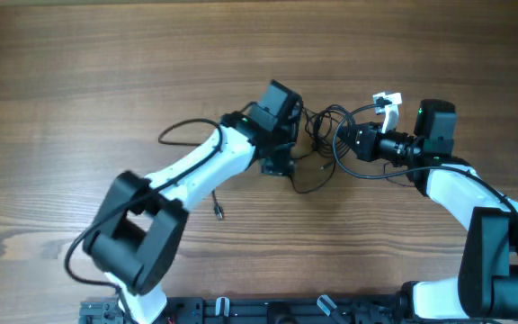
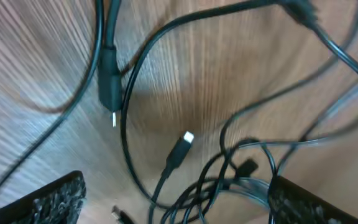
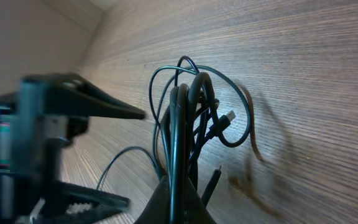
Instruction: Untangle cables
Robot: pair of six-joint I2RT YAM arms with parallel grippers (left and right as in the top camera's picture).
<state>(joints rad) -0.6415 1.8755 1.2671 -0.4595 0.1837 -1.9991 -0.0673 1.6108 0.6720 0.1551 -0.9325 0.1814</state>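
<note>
The cables (image 1: 324,135) lie as a knot of thin black cords in the middle of the table, between my two grippers. My right gripper (image 1: 345,140) is shut on a bunch of these cords (image 3: 188,118), which rise in loops from its closed fingertips (image 3: 176,202). A metal-tipped end (image 1: 387,101) sticks out behind the bunch. My left gripper (image 1: 290,144) stands wide open just left of the knot. In the left wrist view its gripper (image 2: 179,208) straddles several strands, with one finger (image 2: 48,199) at the left. A silver-tipped plug (image 2: 180,149) lies loose on the wood ahead.
A separate black cord (image 1: 180,131) curves out left of the left arm, and a small plug (image 1: 217,211) lies on the table below that arm. Another plug (image 2: 109,81) lies farther ahead in the left wrist view. The left gripper's open fingers (image 3: 98,106) show in the right wrist view.
</note>
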